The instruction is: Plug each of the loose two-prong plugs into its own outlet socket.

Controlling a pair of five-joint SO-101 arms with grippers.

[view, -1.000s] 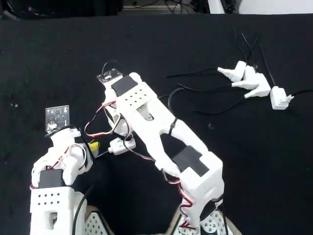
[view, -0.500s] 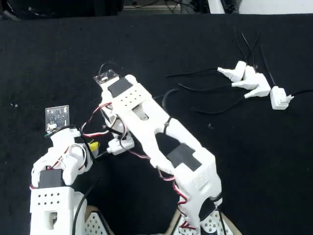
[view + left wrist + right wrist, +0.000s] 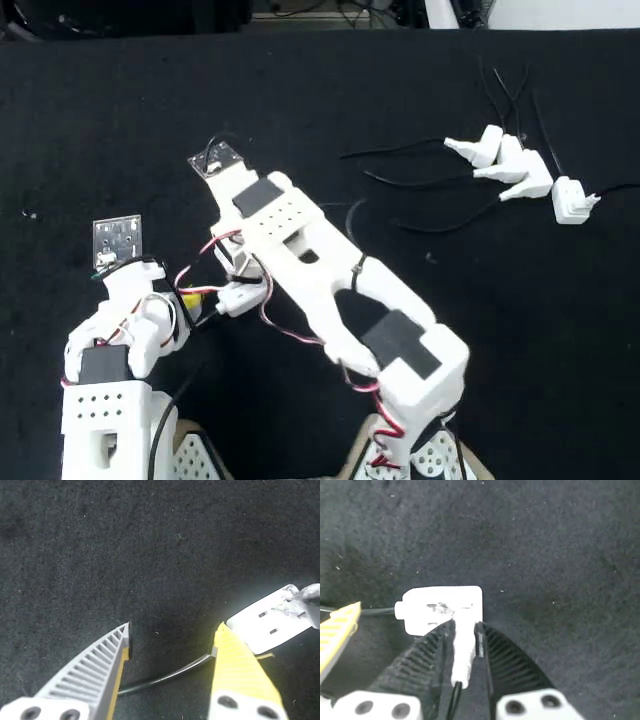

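Broadly, the black table (image 3: 120, 100) is cloth-covered, so light parts may drag on it rather than skate. The right gripper (image 3: 465, 626) is clamped on a white plug (image 3: 464, 650), pressing its front against the white outlet block (image 3: 427, 607), which lies just to the right of the left gripper. The prongs are hidden, so I cannot tell whether they are seated. The left gripper (image 3: 173, 628) hangs with its jaws spread wide, holding nothing, one yellow finger just beside that block. More loose plugs (image 3: 505, 160) and a second outlet block (image 3: 570, 198) lie well apart, at the table's far right. I judge plug and block light, rigid, smooth plastic. The unanchored block will likely slide under a push and wants bracing by its sides. The plug is best pinched across its flat body, behind the prongs. A thin black cord (image 3: 165, 675) probably tugs slightly.
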